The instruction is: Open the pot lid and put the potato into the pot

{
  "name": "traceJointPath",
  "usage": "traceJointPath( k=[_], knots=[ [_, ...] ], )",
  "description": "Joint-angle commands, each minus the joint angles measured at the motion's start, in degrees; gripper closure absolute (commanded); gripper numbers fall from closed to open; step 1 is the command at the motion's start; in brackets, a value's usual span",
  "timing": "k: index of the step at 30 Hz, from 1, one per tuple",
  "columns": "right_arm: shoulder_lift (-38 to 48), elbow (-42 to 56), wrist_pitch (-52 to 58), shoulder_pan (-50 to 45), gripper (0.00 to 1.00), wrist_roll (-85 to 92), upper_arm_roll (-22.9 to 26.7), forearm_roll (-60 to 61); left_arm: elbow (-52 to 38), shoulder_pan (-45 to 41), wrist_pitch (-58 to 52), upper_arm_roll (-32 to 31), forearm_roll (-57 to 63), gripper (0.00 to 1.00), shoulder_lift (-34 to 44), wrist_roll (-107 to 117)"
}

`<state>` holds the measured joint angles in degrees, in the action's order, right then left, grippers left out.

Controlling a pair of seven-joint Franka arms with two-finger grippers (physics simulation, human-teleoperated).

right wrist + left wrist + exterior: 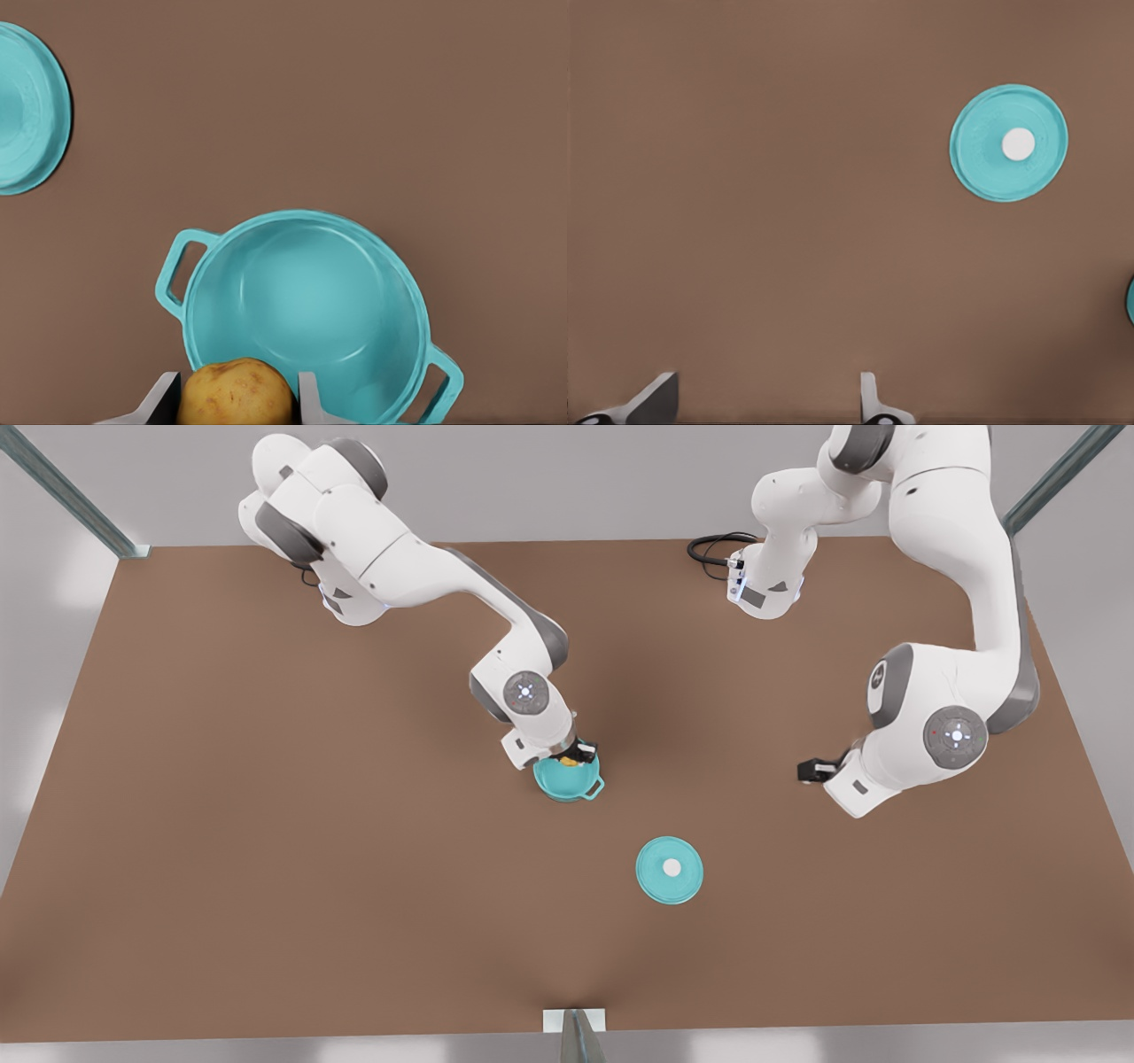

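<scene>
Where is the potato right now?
The potato is clamped between the right gripper's fingers, over the rim of the open pot near the table's middle in the front view, not yet released inside.

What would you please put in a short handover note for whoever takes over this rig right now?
Right gripper: shut on the potato, held just above the open pot, at its rim.
Left gripper: jaws open and empty, waiting off to the front view's right, above bare table.
Pot lid: flat on the table, knob up, apart from the pot.
Done: lid off, potato picked up and brought to the pot.
Left: release the potato into the pot and withdraw.
</scene>
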<state>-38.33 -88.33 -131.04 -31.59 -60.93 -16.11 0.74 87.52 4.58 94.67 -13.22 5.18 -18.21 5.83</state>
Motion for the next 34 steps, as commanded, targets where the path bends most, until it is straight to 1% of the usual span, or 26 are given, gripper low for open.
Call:
traceJointPath(
  k=[1,2,4,6,7,8,11,12,13,14,15,17,19,20,21,22,24,28,30,34],
  knots=[
    [-2.0,1.4,0.4,-2.0,0.48,-30.5,2.1,-0.5,-2.9,1.7,-10.4,0.0,-0.9,0.0,0.8,-0.4],
    [-3.1,1.8,0.2,-2.7,0.48,-30.6,3.0,-0.6,-4.5,1.8,-15.4,-0.1,-1.9,0.0,0.8,-0.3],
    [-4.2,3.6,0.2,-3.3,0.48,-30.5,4.1,-0.5,-3.4,3.9,-18.3,0.0,-5.3,0.0,0.8,-0.4],
    [-4.2,3.8,0.2,-3.3,0.48,-30.5,4.1,-0.5,-3.5,3.8,-18.6,-0.2,-5.8,0.0,0.9,-0.4],
    [-4.2,3.8,0.3,-3.3,0.19,-29.9,4.1,-0.6,-3.4,3.8,-18.8,-0.5,-5.8,0.0,0.9,-0.4],
    [-4.1,3.8,0.3,-3.4,0.0,-29.5,4.1,-0.6,-3.4,3.8,-18.9,-0.5,-5.9,0.0,0.9,-0.4],
    [-3.7,3.8,0.6,-3.2,0.0,-29.3,4.1,-0.5,-4.0,3.5,-19.1,-0.7,-5.8,0.0,0.8,-0.3],
    [-1.5,3.8,2.1,-2.8,0.0,-29.2,4.2,-0.8,-4.0,3.8,-19.1,-0.5,-5.8,0.0,0.8,-0.4],
    [2.4,3.4,8.8,0.6,0.0,-24.1,4.6,-1.6,-3.9,3.6,-19.4,-0.7,-5.7,0.0,0.9,-0.4],
    [6.2,3.4,16.7,5.5,0.0,-17.0,4.6,-1.6,-4.0,3.9,-19.3,-0.5,-5.7,0.0,0.8,-0.6],
    [9.7,3.7,23.8,13.0,0.0,-7.6,4.7,-1.7,-4.4,3.9,-19.3,-0.3,-5.7,0.0,0.7,-1.0],
    [13.6,3.8,33.4,27.5,0.0,15.7,4.8,-3.3,-4.4,3.9,-19.0,-0.3,-5.6,0.0,0.5,-1.0],
    [15.7,3.2,34.4,39.1,0.0,36.3,5.0,-5.0,-6.3,3.6,-17.1,-0.5,-5.3,0.0,0.2,-0.9],
    [17.8,0.8,33.7,42.5,0.0,47.2,4.9,-5.0,-8.1,3.9,-14.9,-0.3,-5.8,0.0,0.3,-1.0],
    [19.6,-0.4,33.7,44.9,0.0,54.9,5.0,-5.0,-8.0,3.4,-8.1,-0.7,-4.8,0.0,0.1,-0.8],
    [20.0,-0.4,33.7,45.7,0.0,55.7,5.0,-5.1,-8.0,3.3,-4.5,-0.7,-3.1,0.0,-0.2,-0.8],
    [20.0,-0.4,33.7,45.7,0.0,56.5,4.9,-5.0,-7.7,3.6,-1.5,-0.5,-4.2,0.0,-1.0,-0.6],
    [19.6,-0.4,34.7,45.7,0.0,56.3,4.9,-4.9,-7.5,4.6,-1.6,-0.1,-3.4,0.0,-1.2,-0.3],
    [19.8,-0.4,37.6,45.7,0.0,56.4,4.8,-4.9,-7.5,4.6,-1.6,-0.1,-3.3,0.0,-1.2,-0.3],
    [19.8,-0.4,37.6,45.3,0.0,56.5,4.6,-4.8,-7.5,4.6,-1.6,-0.1,-3.4,0.0,-1.3,0.2]
  ],
)
